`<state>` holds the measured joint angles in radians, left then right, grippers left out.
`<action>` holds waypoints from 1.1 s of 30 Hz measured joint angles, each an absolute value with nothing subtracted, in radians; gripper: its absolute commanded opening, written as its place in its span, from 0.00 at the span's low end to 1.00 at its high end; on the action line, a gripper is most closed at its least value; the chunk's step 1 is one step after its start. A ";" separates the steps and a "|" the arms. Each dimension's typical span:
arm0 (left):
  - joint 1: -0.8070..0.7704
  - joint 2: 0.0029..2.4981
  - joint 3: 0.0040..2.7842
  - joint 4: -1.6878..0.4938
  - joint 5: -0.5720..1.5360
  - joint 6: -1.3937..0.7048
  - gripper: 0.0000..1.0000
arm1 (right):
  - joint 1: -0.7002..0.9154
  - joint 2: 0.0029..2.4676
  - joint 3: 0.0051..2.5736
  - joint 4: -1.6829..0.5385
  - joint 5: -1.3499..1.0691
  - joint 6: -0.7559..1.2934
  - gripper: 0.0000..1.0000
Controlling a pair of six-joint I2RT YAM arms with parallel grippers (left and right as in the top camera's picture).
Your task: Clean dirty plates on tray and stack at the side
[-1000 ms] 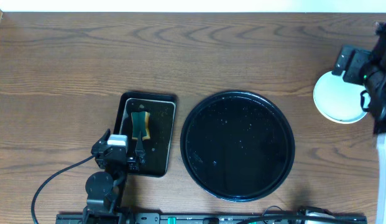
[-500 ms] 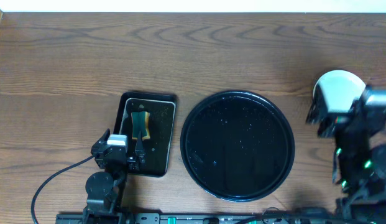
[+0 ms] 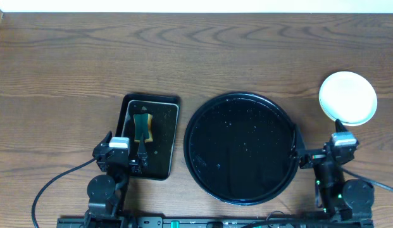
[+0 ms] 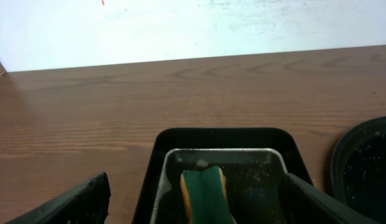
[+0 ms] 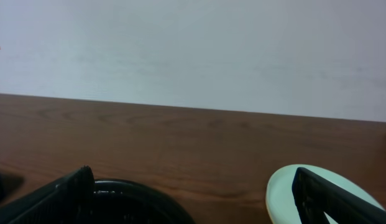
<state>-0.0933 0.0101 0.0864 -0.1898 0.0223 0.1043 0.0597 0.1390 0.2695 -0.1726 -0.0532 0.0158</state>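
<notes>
Even bright light, faint shadows, speckled glints on tray (image 3: 247, 158), sharp focus

Large round glossy black tray (image 3: 242, 149): one. Smaller rectangular black tray (image 3: 162, 147): one. Green-and-yellow sponge (image 3: 143, 126): one. Small round pale bluish plate (image 3: 348, 97): one disc visible from above; whether others lie stacked beneath it cannot be told. Brown wooden desk (image 3: 196, 57): one. Pincers: two, left pincer (image 4: 196, 208) and right pincer (image 5: 193, 208).
</notes>
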 measured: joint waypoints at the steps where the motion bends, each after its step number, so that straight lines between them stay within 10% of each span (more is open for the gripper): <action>1: -0.093 0.010 0.086 -0.190 0.022 0.104 0.86 | 0.060 0.120 0.247 -0.162 -0.059 0.016 0.99; 33: -0.093 0.010 0.086 -0.190 0.022 0.104 0.86 | 0.074 0.012 0.008 -0.022 -0.117 0.014 0.99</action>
